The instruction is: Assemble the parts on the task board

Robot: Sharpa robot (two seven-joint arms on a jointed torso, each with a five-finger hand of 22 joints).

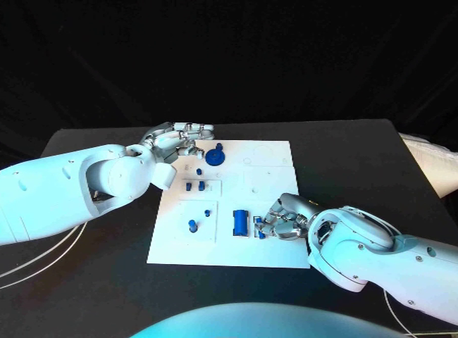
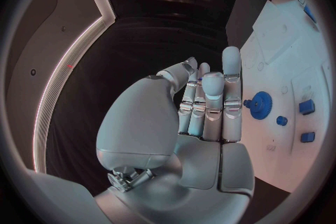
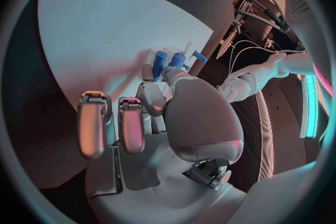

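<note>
Both hands are by the task board [image 1: 265, 211], the flat white plate in the middle of the black table [image 1: 371, 162]. The right hand [image 1: 286, 220] sits at the near right part of the board. Its fingers are curled in beside a small blue part [image 1: 259, 228], and in the right wrist view the fingertips [image 3: 159, 61] press around little blue pieces [image 3: 178, 60]. It looks like a pinch, but the thumb hides the spot, so it is hard to be sure.

The left hand [image 1: 178, 141] is held above the far left corner of the board. Its fingers [image 2: 210, 101] stand straight and close together and hold nothing. A blue gear [image 1: 215, 156] sits below it on the board.

The blue parts look like hard, smooth plastic. The gear is round with tiny teeth. A bigger blue block [image 1: 240, 222] lies near the right hand, and small blue pegs [image 1: 196, 186] stand on the left part of the board.

Things could go wrong here. The pinched part is small and slippery, so it may twist or pop out if the fingers squeeze unevenly. The curled fingers could also bump the block. The left hand could knock the gear if it comes down.
</note>
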